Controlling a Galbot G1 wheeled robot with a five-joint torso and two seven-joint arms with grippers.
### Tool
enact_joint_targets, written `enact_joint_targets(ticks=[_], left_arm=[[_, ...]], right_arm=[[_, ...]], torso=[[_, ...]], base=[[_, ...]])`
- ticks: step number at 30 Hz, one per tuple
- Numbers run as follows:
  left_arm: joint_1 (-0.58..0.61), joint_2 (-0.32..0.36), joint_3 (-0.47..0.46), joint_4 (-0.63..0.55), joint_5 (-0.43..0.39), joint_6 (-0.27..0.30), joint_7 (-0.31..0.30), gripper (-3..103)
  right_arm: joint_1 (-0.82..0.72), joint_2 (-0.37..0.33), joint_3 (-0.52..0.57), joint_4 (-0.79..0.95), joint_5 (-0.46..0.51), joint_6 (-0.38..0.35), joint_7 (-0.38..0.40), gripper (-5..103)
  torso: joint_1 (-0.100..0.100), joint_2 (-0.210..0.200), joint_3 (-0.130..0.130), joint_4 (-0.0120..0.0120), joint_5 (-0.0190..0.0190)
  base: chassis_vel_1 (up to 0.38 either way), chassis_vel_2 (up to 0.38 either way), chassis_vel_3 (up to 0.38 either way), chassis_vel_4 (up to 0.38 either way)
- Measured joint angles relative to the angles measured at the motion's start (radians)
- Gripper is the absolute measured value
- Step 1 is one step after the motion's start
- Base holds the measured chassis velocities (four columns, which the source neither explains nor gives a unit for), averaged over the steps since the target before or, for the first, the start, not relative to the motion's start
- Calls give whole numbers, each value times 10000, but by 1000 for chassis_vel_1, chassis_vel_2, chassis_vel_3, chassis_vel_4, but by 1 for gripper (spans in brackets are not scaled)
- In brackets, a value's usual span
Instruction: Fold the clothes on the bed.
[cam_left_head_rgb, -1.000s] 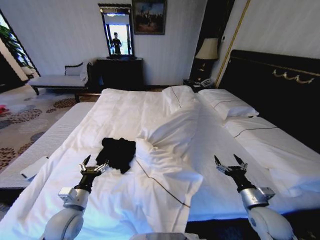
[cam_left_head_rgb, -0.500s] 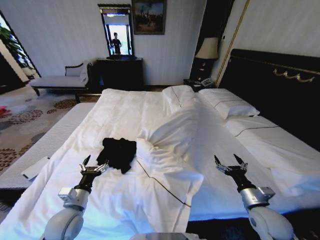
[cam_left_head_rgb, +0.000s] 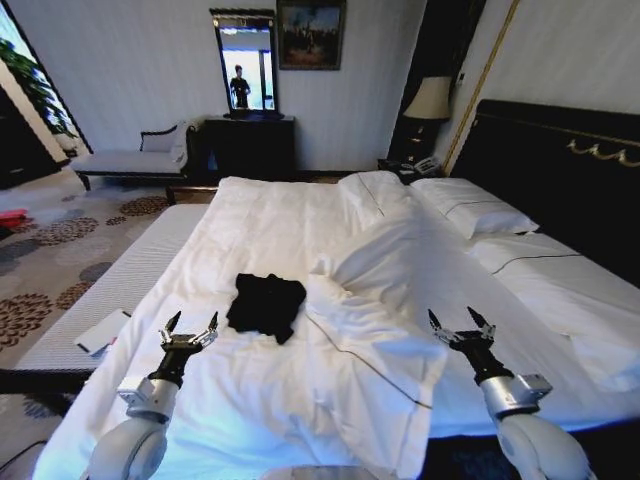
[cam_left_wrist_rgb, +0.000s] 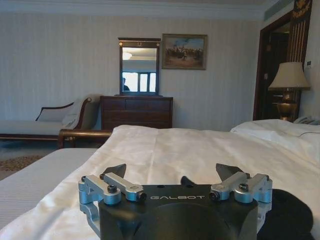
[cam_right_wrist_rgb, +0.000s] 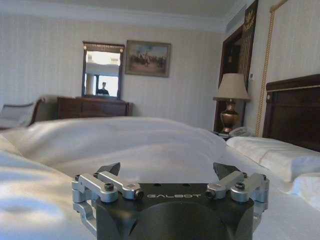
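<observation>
Black cotton on white linen is the matter under inspection. Nearest the robot, the left hand (cam_left_head_rgb: 190, 329) hovers over the duvet (cam_left_head_rgb: 300, 400) with its fingers spread apart and nothing between them. The right hand (cam_left_head_rgb: 459, 324) hangs likewise over the bed's right half, fingers apart and empty, well apart from the garment.

Just beyond the left hand lies the shirt (cam_left_head_rgb: 266, 305), a crumpled dark heap, small against the bed (cam_left_head_rgb: 560, 290). It sits beside a raised ridge of duvet on its right. In the left wrist view the shirt (cam_left_wrist_rgb: 287, 217) appears as a dark mound close beside that hand (cam_left_wrist_rgb: 175, 180).

Judgement: the shirt is light, soft and limp. It will sag and bunch when lifted and will not hold shape. Sleeves, hem and collar cannot be told apart in the heap. A hold on an outer edge, pinching shirt fabric alone and not duvet beneath, seems soundest. It needs spreading flat first.

Farther off stand pillows (cam_left_head_rgb: 470, 205) and the dark headboard (cam_left_head_rgb: 560, 150).
</observation>
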Motion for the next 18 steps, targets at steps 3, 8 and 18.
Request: enact_joint_targets(ticks=[3,8,18], left_arm=[[13,-5,0,2,5,-8,1,100],[107,-11,-34,-1,6,-45,32,100],[441,-111,-165,-56,33,-166,119,100]], right_arm=[[-77,-196,36,324,512,-199,20,100],[-262,-973,228,1139,2440,-1216,113,100],[148,-3626,479,1659,5253,-3078,63,100]], torso=[[0,0,-1,4,-2],[-1,0,0,2,10],[-1,0,0,6,0]], base=[[23,31,-44,-9],[0,0,0,0],[-5,-5,2,2]])
